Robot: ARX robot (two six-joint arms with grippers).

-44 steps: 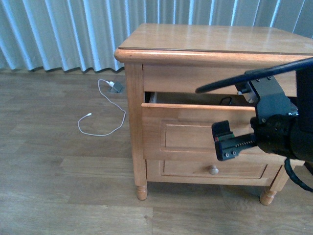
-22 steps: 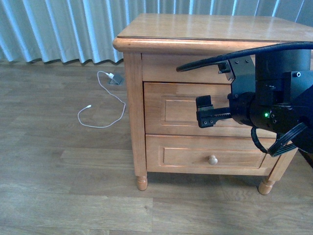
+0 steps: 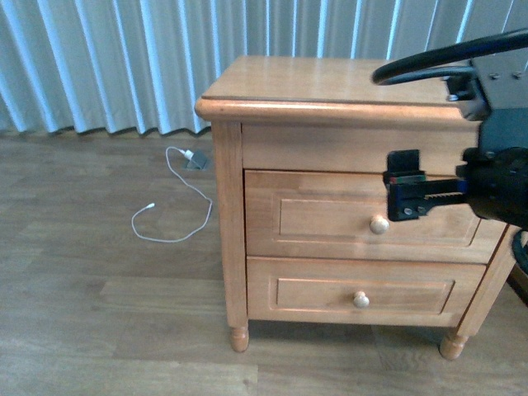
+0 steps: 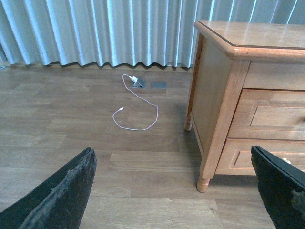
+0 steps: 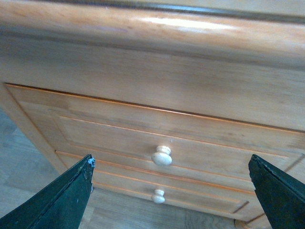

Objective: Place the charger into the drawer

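With the drawer (image 3: 363, 216) sitting flush in the cabinet (image 3: 330, 82) under its front edge, you have the right gripper (image 3: 404, 196) spread wide and empty just off the knob (image 3: 379, 223), left gripper (image 4: 176, 191) likewise agape, charger nowhere visible.

Front view: the drawer (image 3: 363, 216) is shut flush, its interior hidden; its right end lies behind the right pincer (image 3: 406, 198), whose body is cut off by the frame edge. The cabinet (image 3: 227, 247) is cropped at right. Wrist views: only the dark fingertips (image 4: 62, 191) (image 5: 62, 198) show, cropped at the corners.
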